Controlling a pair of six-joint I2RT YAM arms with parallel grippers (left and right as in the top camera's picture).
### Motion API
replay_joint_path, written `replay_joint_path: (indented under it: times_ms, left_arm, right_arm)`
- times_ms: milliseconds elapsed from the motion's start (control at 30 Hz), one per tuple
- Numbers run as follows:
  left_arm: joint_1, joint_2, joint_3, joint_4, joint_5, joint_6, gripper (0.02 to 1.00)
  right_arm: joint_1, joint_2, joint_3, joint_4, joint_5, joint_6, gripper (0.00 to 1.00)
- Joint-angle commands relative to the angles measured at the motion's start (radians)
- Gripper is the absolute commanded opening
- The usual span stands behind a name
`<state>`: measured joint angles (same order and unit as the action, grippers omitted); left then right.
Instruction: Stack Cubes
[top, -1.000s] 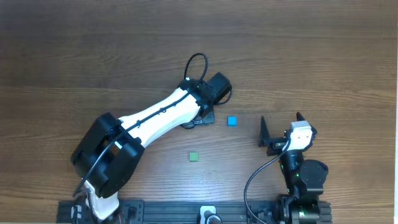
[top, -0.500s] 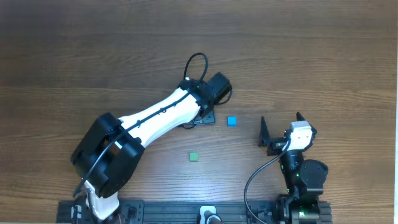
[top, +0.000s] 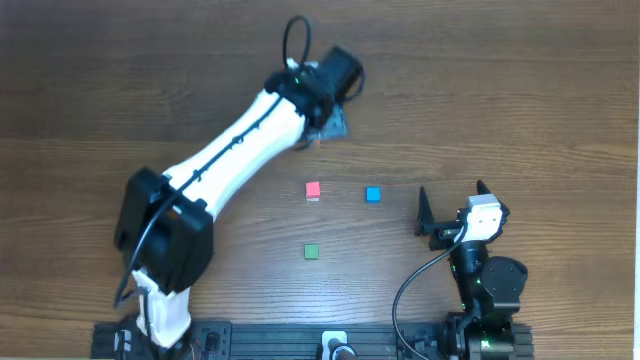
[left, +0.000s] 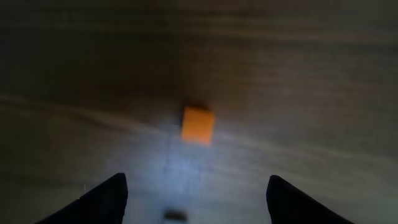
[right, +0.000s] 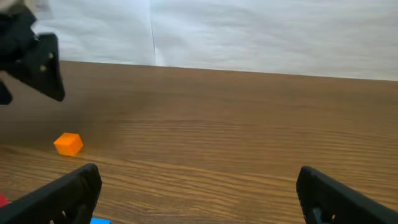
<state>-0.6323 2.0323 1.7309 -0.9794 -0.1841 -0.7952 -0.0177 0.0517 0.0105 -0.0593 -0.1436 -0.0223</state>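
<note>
We find the left gripper (left: 198, 179) spread wide and empty, up in the upper middle of the top view.
The orange cube (left: 198, 125) lies on the table (top: 520, 80) beneath it, in line with the gap between the fingers and touching neither. Red cube (top: 313, 190), blue cube (top: 373, 194) and green cube (top: 311, 252) sit mid-frame. The right gripper (top: 450, 195) rests unclenched at lower right.

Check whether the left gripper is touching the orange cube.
Apart. The left wrist view shows the orange cube on the table, with bare wood between it and the open left gripper.
</note>
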Motion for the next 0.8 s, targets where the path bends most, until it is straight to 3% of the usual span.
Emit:
replay_joint_path:
  times_ms: [33,633,800]
  left_arm:
    - [0.016,0.111,0.035,0.011,0.019,0.057,0.72]
    - [0.017,0.226,0.035,0.078,0.053,0.085,0.68]
    - [0.017,0.235,0.035,0.078,0.053,0.085,0.601]
  right_arm:
    - [0.006,0.001,-0.005,-0.005,0.006,0.01,0.993]
    - [0.006,0.001,-0.005,-0.004,0.006,0.01,0.993]
    - [0.006,0.001,-0.005,-0.004,0.006,0.01,0.993]
